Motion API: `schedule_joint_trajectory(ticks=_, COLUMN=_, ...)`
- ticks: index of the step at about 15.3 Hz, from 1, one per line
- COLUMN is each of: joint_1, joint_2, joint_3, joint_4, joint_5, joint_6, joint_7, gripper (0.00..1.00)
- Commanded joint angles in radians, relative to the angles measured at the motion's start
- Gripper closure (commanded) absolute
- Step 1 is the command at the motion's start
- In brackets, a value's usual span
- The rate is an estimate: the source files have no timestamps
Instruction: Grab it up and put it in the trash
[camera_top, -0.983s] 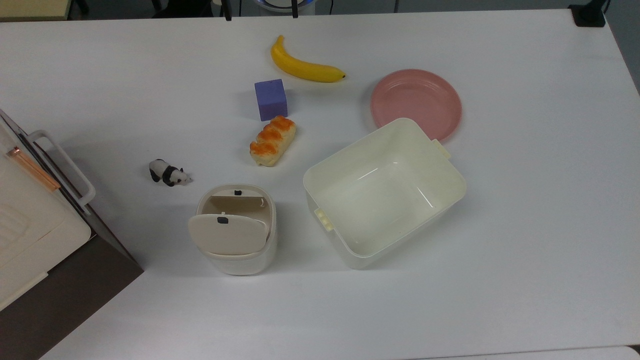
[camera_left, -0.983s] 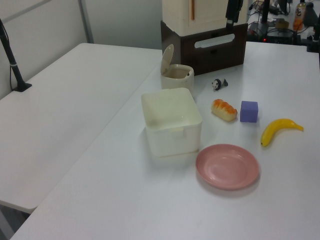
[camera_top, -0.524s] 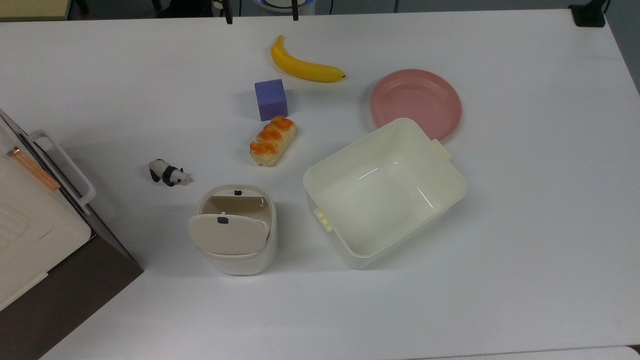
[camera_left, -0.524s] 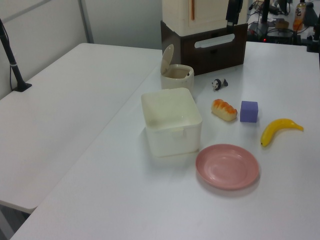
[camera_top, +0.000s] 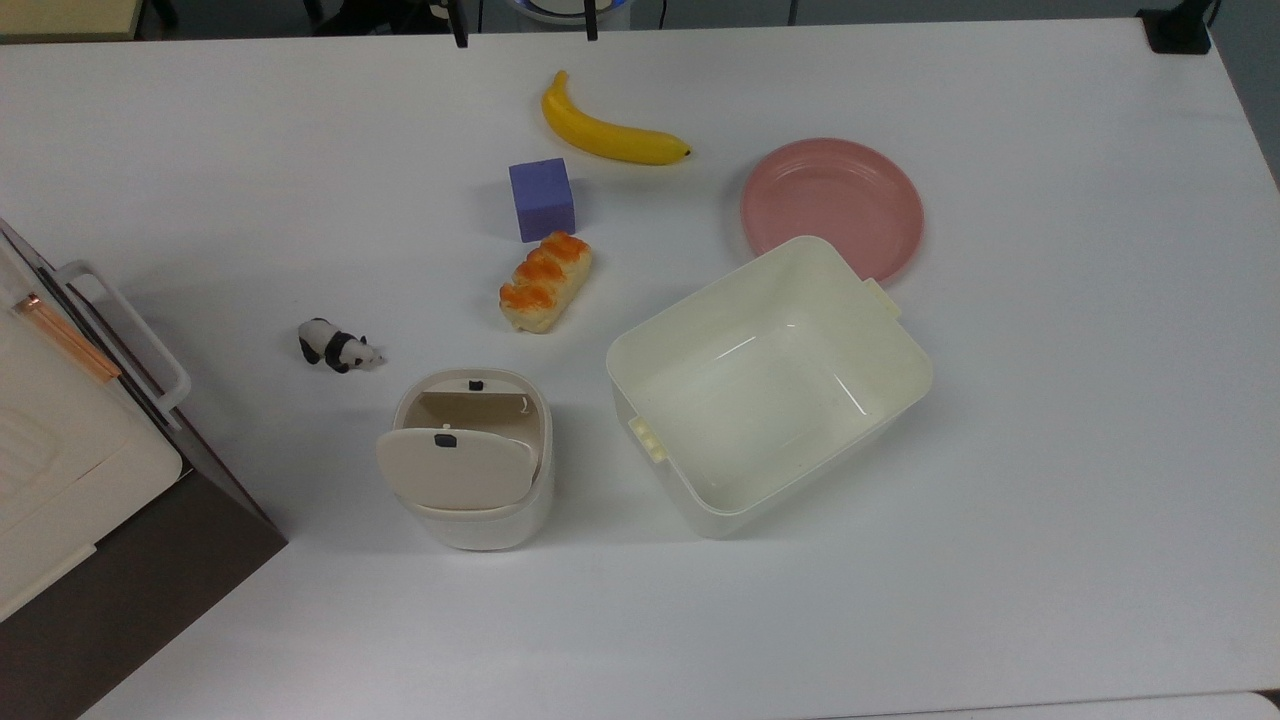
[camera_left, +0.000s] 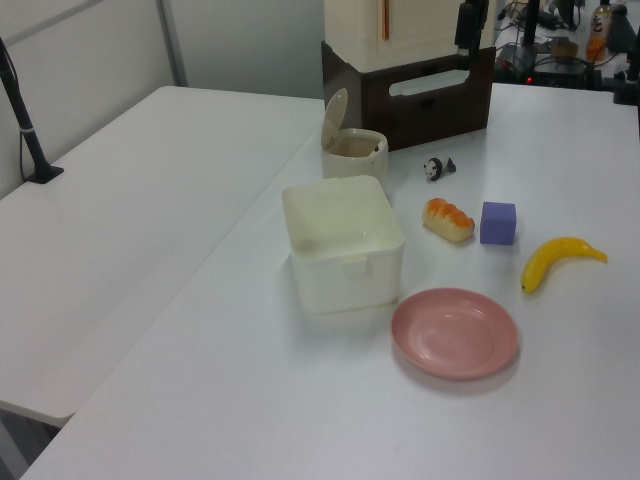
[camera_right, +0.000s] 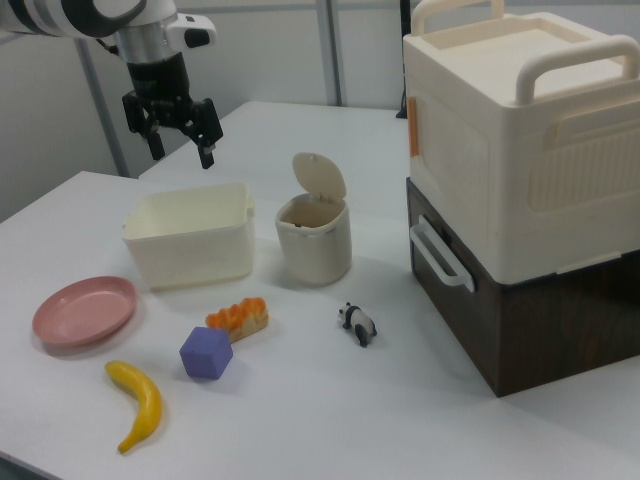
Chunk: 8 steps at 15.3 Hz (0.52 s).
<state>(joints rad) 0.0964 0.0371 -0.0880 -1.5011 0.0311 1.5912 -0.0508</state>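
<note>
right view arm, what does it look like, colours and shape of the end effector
The arm is white with black bands at its joints, ending in a grey metallic wrist section with a small white piece on its side. Below it sits a black end effector with a chunky body and two short black fingers pointing down.

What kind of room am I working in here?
Probably a lab or office test bench, not a home: plain white tables pushed together, toy props like a panda figurine and purple cube, cabling and equipment behind.
</note>
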Motion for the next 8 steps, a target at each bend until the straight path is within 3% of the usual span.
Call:
schedule_joint_trajectory(ticks=1, joint_1=0.006, joint_2=-0.023, joint_3=-0.006, joint_4=-0.015, joint_5=0.000, joint_6=-0.024, joint_7=-0.012, gripper=0.00)
schedule_joint_trajectory(ticks=8, joint_1=0.005, joint_2=-0.016, joint_3=-0.006, joint_4=-0.018, joint_5=0.000, joint_6=-0.004, joint_7=-0.011, gripper=0.00)
